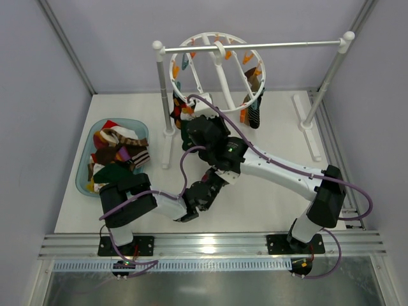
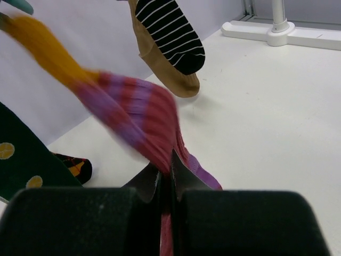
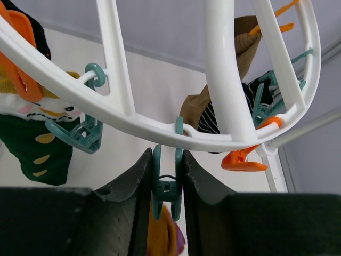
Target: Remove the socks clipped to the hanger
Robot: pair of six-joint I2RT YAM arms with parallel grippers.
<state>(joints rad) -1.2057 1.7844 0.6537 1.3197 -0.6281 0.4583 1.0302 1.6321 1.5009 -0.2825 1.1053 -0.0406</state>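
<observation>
The white ring hanger (image 1: 217,48) hangs from the rack bar, its rim (image 3: 133,125) close over my right wrist. My right gripper (image 3: 168,160) is shut on a teal clip (image 3: 168,186), squeezing it; it is near the ring's lower left in the top view (image 1: 191,124). The orange end of a sock (image 3: 160,234) shows at the clip's lower end. My left gripper (image 2: 166,168) is shut on that orange, purple and red striped sock (image 2: 138,117), which stretches up to the left, blurred. A black-white striped sock (image 2: 170,32), a brown sock (image 2: 170,74) and a dark green dotted sock (image 2: 21,154) hang nearby.
A teal bin (image 1: 81,182) holding several socks sits at the left. The rack's metal bar (image 1: 280,44) on white posts spans the back, two white feet (image 2: 282,32) on the table. Orange clips (image 3: 242,159) and other teal clips (image 3: 80,136) hang on the rim.
</observation>
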